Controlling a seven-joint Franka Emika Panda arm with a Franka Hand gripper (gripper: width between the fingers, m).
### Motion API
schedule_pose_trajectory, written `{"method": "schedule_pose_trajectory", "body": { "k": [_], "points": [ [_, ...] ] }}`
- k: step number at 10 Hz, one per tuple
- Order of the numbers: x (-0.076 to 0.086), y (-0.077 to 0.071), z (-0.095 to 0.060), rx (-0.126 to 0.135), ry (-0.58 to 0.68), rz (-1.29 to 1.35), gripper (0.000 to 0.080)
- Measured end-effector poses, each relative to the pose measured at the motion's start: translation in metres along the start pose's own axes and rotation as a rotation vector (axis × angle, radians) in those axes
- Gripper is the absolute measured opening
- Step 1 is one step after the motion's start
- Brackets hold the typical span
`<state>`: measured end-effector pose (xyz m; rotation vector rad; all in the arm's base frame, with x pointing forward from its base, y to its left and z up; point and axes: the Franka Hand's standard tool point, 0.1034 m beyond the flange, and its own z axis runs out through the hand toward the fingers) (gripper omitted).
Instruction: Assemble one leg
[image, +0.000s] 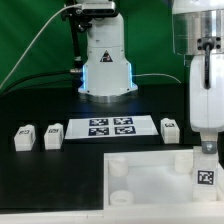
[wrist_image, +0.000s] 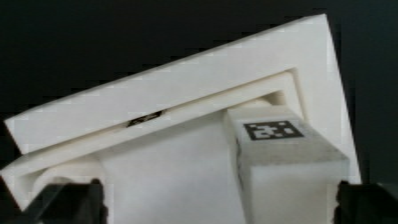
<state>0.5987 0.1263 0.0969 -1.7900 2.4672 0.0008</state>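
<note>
One leg (image: 205, 174), a small white block with a black-and-white tag, stands upright at the corner of the large white square panel (image: 150, 178) on the exterior view's right. My gripper (image: 206, 149) hangs just above it, open and empty. In the wrist view the leg (wrist_image: 285, 160) shows its plain top end and the side with the tag, and it stands on the panel (wrist_image: 160, 100). It sits between my fingertips (wrist_image: 75, 200) but nearer one of them, and the gripper (wrist_image: 217, 205) is not closed on it. Three more legs lie on the table: two on the left (image: 24, 138) (image: 53, 134) and one right of centre (image: 170, 129).
The marker board (image: 110, 127) lies flat in the middle of the black table, behind the panel. The robot base (image: 106, 65) stands at the back centre with cables beside it. The panel has round sockets at its corners (image: 118, 169).
</note>
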Motion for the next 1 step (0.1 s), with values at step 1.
{"method": "schedule_pose_trajectory", "body": {
  "k": [1],
  "points": [
    [-0.0002, 0.0002, 0.0002, 0.0, 0.0, -0.001, 0.0649]
  ]
}}
